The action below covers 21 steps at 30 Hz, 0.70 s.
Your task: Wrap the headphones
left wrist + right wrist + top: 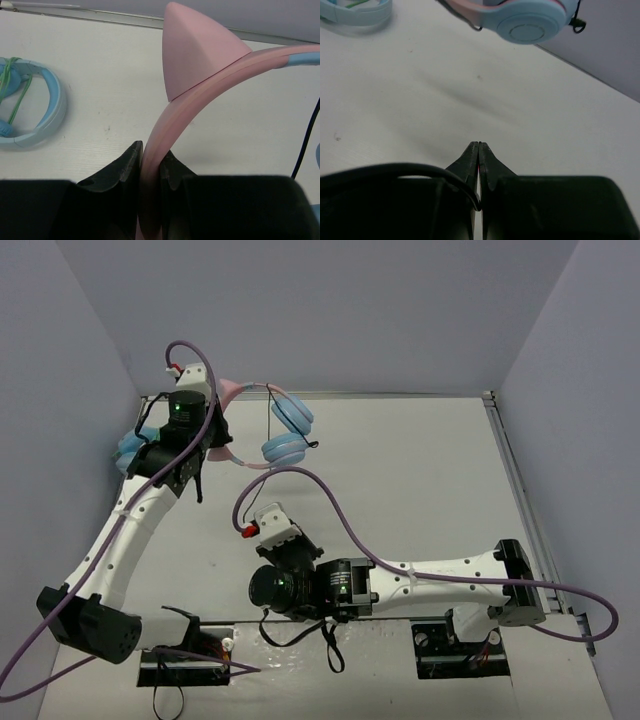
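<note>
The headphones [288, 436] hang above the table at the back, held up by their pink headband [172, 115]. One pink cat ear [200, 50] stands on the band, just past the fingers. My left gripper [151, 160] is shut on the band, also seen from above [218, 432]. A round light blue ear cup [527, 22] shows in the right wrist view. My right gripper [478, 150] is shut near the table's middle [266, 516]. A thin black cable [420, 170] curves in from the left and ends in the seam between its fingers.
A light blue looped item [130, 452] with green cord on it lies at the far left by the wall [35, 110]. A grey wall and a metal rail [400, 395] close the back. Another rail [520, 490] runs along the right side.
</note>
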{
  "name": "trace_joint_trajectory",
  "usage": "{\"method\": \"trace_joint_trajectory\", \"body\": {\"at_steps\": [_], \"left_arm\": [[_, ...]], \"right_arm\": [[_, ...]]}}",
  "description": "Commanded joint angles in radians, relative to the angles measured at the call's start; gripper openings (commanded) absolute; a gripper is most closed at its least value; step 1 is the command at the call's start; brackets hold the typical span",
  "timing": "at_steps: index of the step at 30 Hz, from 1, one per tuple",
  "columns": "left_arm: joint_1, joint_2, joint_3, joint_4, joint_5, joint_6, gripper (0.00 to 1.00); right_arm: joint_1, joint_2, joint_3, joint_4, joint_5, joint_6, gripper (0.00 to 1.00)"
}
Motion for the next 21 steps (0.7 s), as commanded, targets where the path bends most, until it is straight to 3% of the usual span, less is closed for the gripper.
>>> {"method": "trace_joint_trajectory", "body": {"at_steps": [1, 21], "left_arm": [[-0.032, -0.028, 0.025, 0.068, -0.089, 0.003, 0.00], [-0.204, -0.060, 0.002, -0.079, -0.105, 0.047, 0.00]], "right_arm": [[-0.007, -0.021, 0.097, -0.024, 0.157, -0.124, 0.00], [-0.170, -0.023, 0.178, -0.026, 0.325, -0.380, 0.00]]}}
